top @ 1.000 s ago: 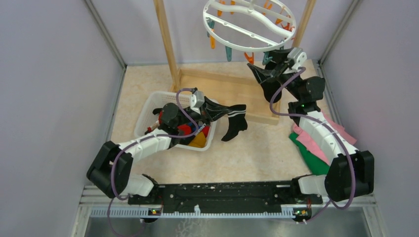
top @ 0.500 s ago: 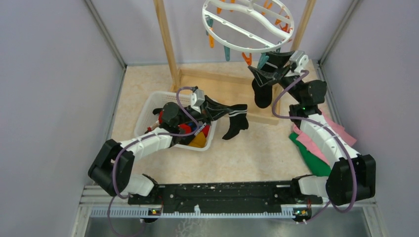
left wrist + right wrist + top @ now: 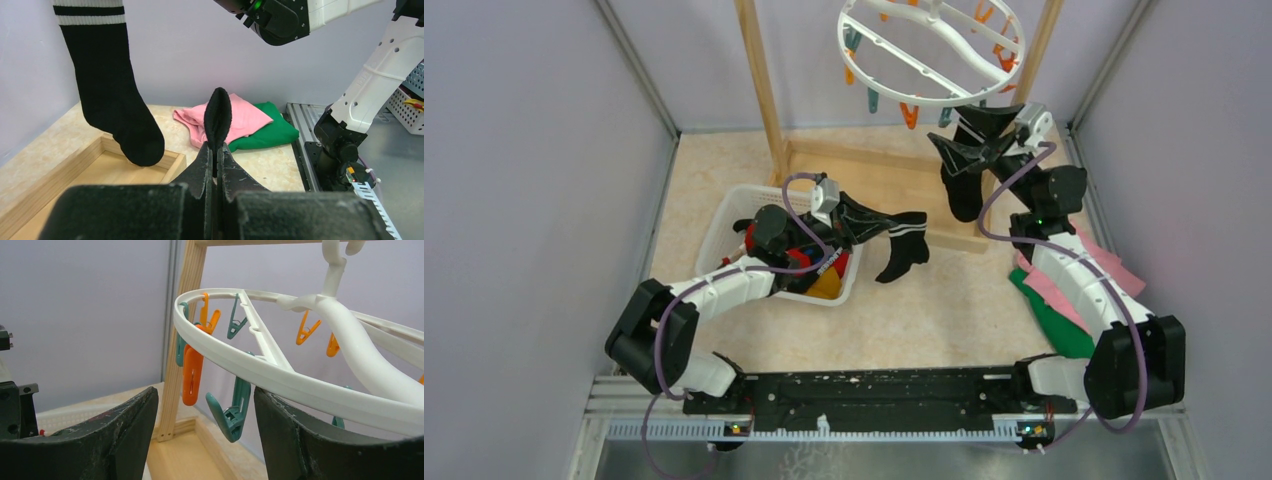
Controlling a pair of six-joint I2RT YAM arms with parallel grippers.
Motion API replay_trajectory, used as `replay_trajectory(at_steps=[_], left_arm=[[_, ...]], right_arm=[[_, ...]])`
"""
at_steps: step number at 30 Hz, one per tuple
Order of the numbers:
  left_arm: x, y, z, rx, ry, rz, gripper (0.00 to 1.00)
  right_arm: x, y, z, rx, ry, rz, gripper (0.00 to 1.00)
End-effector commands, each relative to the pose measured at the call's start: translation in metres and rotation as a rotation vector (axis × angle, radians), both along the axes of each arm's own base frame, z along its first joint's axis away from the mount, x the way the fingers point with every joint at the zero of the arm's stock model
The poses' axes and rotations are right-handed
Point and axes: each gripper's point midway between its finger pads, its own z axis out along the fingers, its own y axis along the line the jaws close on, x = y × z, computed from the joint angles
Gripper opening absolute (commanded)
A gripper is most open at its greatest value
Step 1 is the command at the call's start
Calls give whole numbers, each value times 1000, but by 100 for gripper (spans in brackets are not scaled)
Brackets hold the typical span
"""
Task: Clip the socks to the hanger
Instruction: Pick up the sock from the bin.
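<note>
The hanger [image 3: 929,50], a white ring with orange and teal pegs, hangs at the back. My right gripper [image 3: 944,122] is open just under its near rim. In the right wrist view a teal peg [image 3: 232,410] dangles between the spread jaws, untouched, with an orange peg [image 3: 192,372] to its left. A black sock with white stripes [image 3: 115,100] hangs below the ring [image 3: 965,195]; what holds its top is hidden. My left gripper [image 3: 879,222] is shut on another black striped sock [image 3: 902,248], held above the table. Its folded edge [image 3: 218,117] sticks up from the jaws [image 3: 215,147].
A white mesh basket [image 3: 724,225] under the left arm holds red and yellow socks. Pink and green cloths [image 3: 1064,290] lie by the right arm. The wooden rack's post [image 3: 764,90] and base frame [image 3: 894,175] stand under the hanger.
The hanger has swung slightly back and right. The hanging sock is still in view below the right gripper, which has barely moved. The left arm has kept still.
</note>
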Motion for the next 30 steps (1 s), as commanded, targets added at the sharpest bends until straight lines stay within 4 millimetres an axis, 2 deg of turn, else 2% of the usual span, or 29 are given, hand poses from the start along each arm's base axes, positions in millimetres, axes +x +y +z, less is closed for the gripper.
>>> replay_trajectory(at_steps=[1, 7, 12, 18, 30], left_arm=[[-2, 0, 25, -51, -87, -23, 0], [-3, 1, 24, -52, -82, -20, 0], [-1, 1, 24, -52, -84, -12, 0], [1, -1, 23, -51, -84, -13, 0], [1, -1, 23, -53, -86, -10, 0]], right_arm=[[-3, -1, 11, 22, -37, 16, 70], [9, 1, 8, 14, -37, 11, 70], [18, 2, 9, 17, -36, -2, 74], [19, 9, 14, 16, -48, 23, 77], [21, 15, 25, 22, -88, 35, 72]])
